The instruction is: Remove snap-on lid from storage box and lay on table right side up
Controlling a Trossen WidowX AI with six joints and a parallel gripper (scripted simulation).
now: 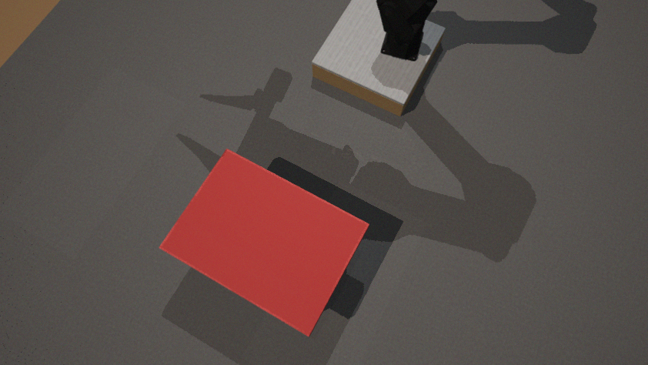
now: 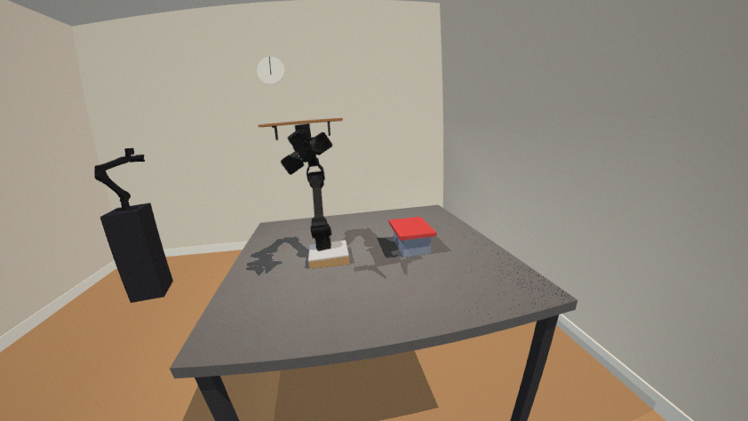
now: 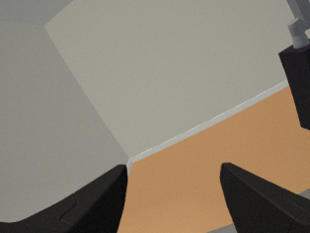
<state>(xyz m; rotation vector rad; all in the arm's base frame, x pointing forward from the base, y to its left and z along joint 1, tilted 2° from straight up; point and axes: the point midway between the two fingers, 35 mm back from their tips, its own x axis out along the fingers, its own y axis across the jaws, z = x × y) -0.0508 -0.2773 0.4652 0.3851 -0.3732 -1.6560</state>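
Observation:
The red lid (image 1: 265, 242) (image 2: 412, 227) sits level on top of the blue-grey storage box (image 2: 416, 247), which stands on the table (image 1: 90, 135) (image 2: 366, 308). In the top view the lid hides the box. My gripper (image 3: 174, 172) is open, partly, with nothing between its two black fingers. It is raised high above the table, well away from the box and lid. In the exterior view its fingers cannot be made out against the arm, and in the top view only their shadow shows.
My arm stands on a block (image 1: 353, 54) (image 2: 329, 261) with a pale top and wooden sides, to the left of the box in the exterior view. A dark pedestal (image 2: 136, 256) (image 3: 297, 84) with another arm stands beyond the table. A wooden shelf (image 2: 335, 120) is on the wall.

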